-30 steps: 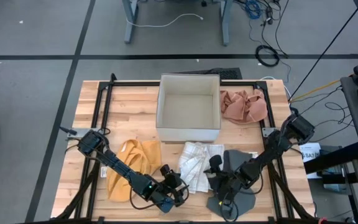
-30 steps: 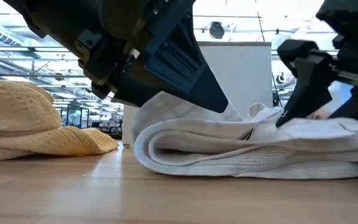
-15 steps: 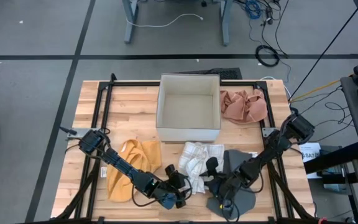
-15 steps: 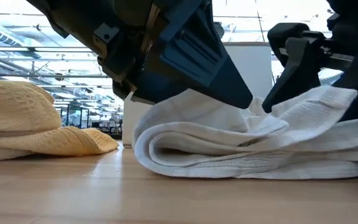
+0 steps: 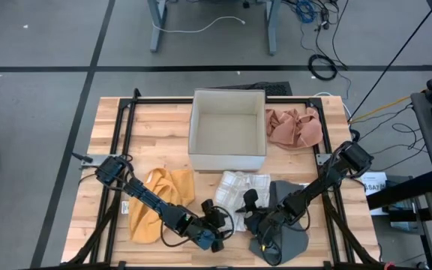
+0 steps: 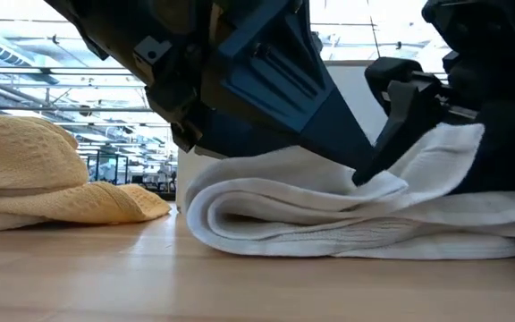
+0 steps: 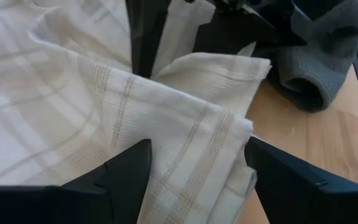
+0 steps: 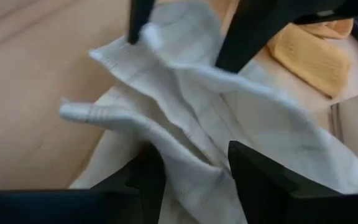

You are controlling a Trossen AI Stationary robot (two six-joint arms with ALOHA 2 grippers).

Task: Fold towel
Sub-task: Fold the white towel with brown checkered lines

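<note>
A white checked towel [image 5: 242,189] lies crumpled and partly folded on the wooden table, in front of the box. My left gripper [image 5: 219,216] is open at the towel's near left corner [image 7: 229,124], one finger on each side of that folded corner. My right gripper [image 5: 250,204] is at the towel's near right part, part open astride a raised fold [image 8: 185,146]. In the low view the towel's rolled left edge [image 6: 208,210] rests on the table, and its right part stands up as a flap [image 6: 445,148]. My left gripper's open fingers [image 7: 126,177] stand astride the towel's folded near corner, slanting down from the near left. The cloth fills the gap between them, but I cannot tell whether they touch it. My right gripper's part-open fingers stand astride a bunched fold of the towel [image 8: 194,155], slanting down from the near right. Several layers show. The bunched fold is raised off the table; the rest of the towel lies on it.
A yellow towel [image 5: 160,204] lies to the left and a grey towel [image 5: 285,219] under my right arm. An open white box [image 5: 228,135] stands behind the towel, with a pink cloth [image 5: 295,127] to its right. Black frame rails run along the table's sides.
My right gripper has gone toward the table's left with the towel's right part, which has risen higher into an upright flap. The towel's rolled left edge has stayed on the table. My left gripper has turned and edged closer over the towel, still open.
</note>
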